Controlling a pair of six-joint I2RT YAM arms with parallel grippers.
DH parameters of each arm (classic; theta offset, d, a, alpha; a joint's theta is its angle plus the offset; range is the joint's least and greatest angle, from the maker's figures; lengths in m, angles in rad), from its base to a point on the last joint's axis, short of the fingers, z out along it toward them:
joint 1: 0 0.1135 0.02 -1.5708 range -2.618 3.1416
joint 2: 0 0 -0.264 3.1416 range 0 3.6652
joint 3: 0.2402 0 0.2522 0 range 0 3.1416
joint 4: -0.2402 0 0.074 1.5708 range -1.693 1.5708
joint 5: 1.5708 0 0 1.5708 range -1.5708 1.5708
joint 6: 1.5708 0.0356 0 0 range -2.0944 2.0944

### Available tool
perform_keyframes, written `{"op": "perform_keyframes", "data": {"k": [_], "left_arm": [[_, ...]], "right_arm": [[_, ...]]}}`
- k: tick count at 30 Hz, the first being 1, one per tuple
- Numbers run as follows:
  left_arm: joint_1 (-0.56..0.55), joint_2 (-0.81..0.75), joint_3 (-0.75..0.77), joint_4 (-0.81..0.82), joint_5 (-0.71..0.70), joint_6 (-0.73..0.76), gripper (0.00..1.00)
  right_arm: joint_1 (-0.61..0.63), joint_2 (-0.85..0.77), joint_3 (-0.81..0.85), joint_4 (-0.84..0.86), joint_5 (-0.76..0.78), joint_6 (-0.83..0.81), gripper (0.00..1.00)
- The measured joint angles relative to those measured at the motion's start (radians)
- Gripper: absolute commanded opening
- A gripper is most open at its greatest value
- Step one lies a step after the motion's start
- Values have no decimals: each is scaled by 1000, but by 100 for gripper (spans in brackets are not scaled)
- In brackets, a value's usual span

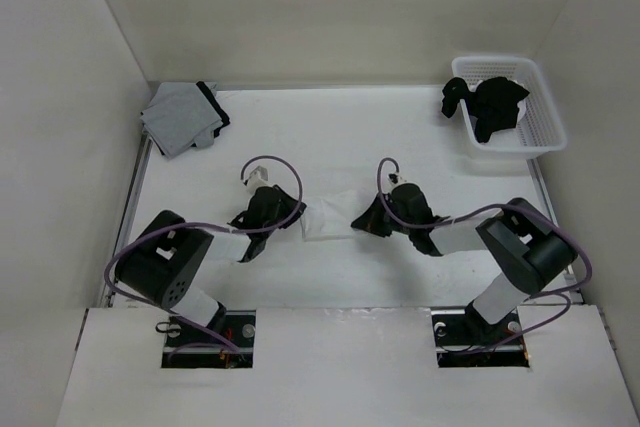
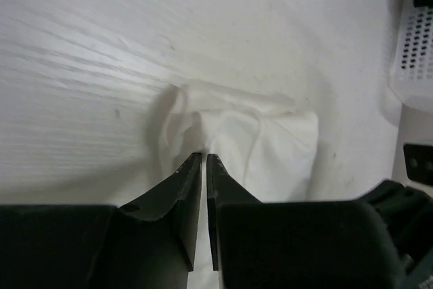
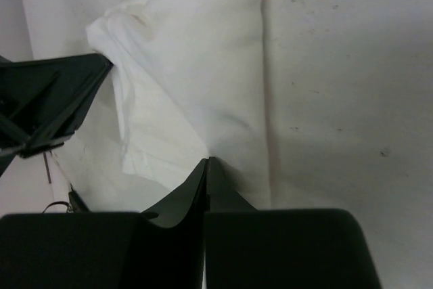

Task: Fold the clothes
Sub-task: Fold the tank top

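Clutter is sparse and keeps to the far edge of the table [image 1: 400, 147]; a grey garment with black trim [image 1: 178, 119] lies in a neat folded stack in the back left corner, and a white perforated basket [image 1: 545, 97] stands in the back right corner with black clothes [image 1: 490, 102] piled in it and spilling over its left rim; both sit well apart from the work.

The white garment [image 1: 328, 219] is near the middle of the table, bunched and wrinkled, stretched between the two arms; nothing else lies on it or beside it.

The left gripper [image 2: 205, 159] has its jaws drawn almost together, only a thin slit between them, and the cloth gathers into folds right at the tips, so it appears pinched there.

The right gripper [image 3: 208, 162] has its jaws pressed fully together on the opposite edge, the fabric running down to a point at the tips.

From the right wrist the left arm's dark fingers show at the garment's far corner; purple cables [image 1: 270, 162] loop above both wrists, clear of the cloth.
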Motion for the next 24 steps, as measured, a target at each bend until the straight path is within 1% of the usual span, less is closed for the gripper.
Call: {"op": "perform_keyframes", "data": {"k": [6, 8, 11, 14, 18, 20, 24], "left_arm": [[92, 61, 0, 35, 19, 14, 8], [110, 64, 0, 36, 28, 21, 9], [129, 53, -4, 43, 40, 31, 11], [131, -19, -29, 38, 42, 43, 16], [117, -190, -52, -6, 40, 76, 26], [109, -270, -52, -46, 39, 104, 31], [100, -390, -50, -170, 32, 170, 37]], "right_arm": [[-10, -10, -50, 27, 13, 7, 3], [-12, -20, -61, 35, 16, 9, 6], [-16, -58, -77, 31, 20, 10, 14], [-17, -130, -81, 10, 22, 9, 26], [-15, -292, -79, -39, 26, -5, 38], [-15, -377, -77, -64, 37, -23, 43], [-23, -582, -74, -152, 112, -90, 53]]}}
